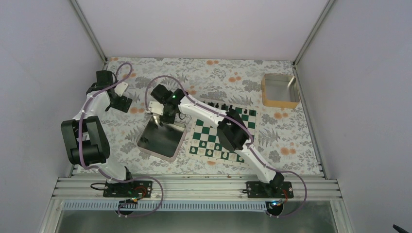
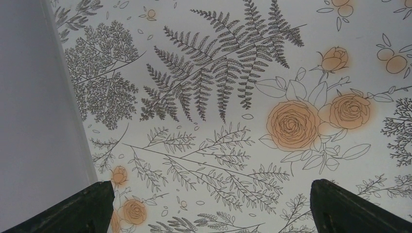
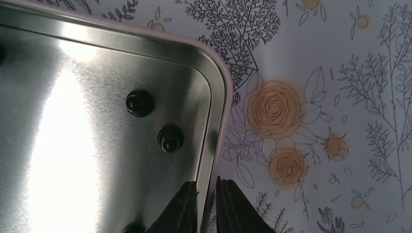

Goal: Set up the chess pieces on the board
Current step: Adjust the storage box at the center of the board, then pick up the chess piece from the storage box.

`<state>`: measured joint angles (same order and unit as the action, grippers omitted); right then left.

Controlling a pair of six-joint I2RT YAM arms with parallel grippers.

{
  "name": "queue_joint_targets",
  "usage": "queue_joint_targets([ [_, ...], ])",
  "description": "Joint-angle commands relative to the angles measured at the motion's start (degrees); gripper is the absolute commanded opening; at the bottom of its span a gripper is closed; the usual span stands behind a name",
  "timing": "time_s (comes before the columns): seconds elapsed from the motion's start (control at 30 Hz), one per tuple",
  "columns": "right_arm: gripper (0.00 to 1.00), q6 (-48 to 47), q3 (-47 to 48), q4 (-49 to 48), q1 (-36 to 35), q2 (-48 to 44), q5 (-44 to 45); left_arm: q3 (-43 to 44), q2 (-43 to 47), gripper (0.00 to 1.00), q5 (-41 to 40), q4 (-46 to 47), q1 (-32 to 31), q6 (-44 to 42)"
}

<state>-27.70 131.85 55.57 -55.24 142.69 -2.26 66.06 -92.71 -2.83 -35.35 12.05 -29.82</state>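
The flower-printed tabletop (image 2: 218, 160) carries a metal tray (image 3: 216, 92) just beside the board (image 1: 212, 138), and two black chess pieces (image 3: 139, 103) stand upright inside the tray's rounded corner. My right hand (image 3: 206, 206) hangs over the tray rim with its fingers pinched almost together and no piece showing between them. My left hand (image 2: 212, 194) hovers spread wide above bare tabletop, well apart. To take the nearer piece well, I judge I should open first, shift inward off the rim, come straight down astride its head and close gently, leaving its neighbour and the wall untouched.
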Motion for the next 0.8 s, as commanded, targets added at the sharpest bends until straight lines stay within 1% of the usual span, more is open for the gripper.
queue_joint_targets([
  [0.0, 0.16, -2.6, -1.3, -3.9, -0.7, -1.7, 1.2, -0.5, 1.4, 1.0, -0.1, 1.2, 0.5, -0.7],
  [0.1, 0.41, -2.5, -1.8, -5.3, -0.7, -3.7, 1.6, -0.2, 1.4, 1.0, 0.2, 1.1, 0.5, -0.5],
  [0.13, 0.46, -2.4, -2.3, -6.1, -0.7, -4.7, 1.5, -0.1, 1.5, 1.0, 0.1, 1.1, 0.5, -0.4],
  [0.2, 0.5, -2.5, -4.3, -8.0, -0.7, -8.2, 1.1, 0.3, 1.6, 1.0, 0.2, 1.1, 0.6, -0.3],
  [0.3, 0.5, -3.0, -4.7, -8.1, -1.2, -10.7, 0.5, 1.0, 2.0, 1.0, 0.9, 1.1, 0.8, 0.0],
  [0.37, 0.48, -3.2, -4.6, -7.4, -1.8, -11.4, -0.1, 1.2, 2.1, 1.0, 1.8, 1.2, 0.8, 0.8],
  [0.47, 0.43, -2.7, -4.6, -6.3, -2.4, -11.9, -5.8, 0.9, 2.4, 1.0, 3.1, 1.5, 0.8, 2.1],
  [0.63, 0.39, -1.5, -5.2, -5.9, -2.8, -10.7, -17.2, -0.6, 3.3, 1.0, 4.4, 2.6, 0.8, 4.0],
  [0.77, 0.35, -0.8, -9.2, -9.4, -3.9, -10.9, -20.2, -2.2, 4.8, 1.0, 5.0, 4.1, 0.9, 5.5],
])
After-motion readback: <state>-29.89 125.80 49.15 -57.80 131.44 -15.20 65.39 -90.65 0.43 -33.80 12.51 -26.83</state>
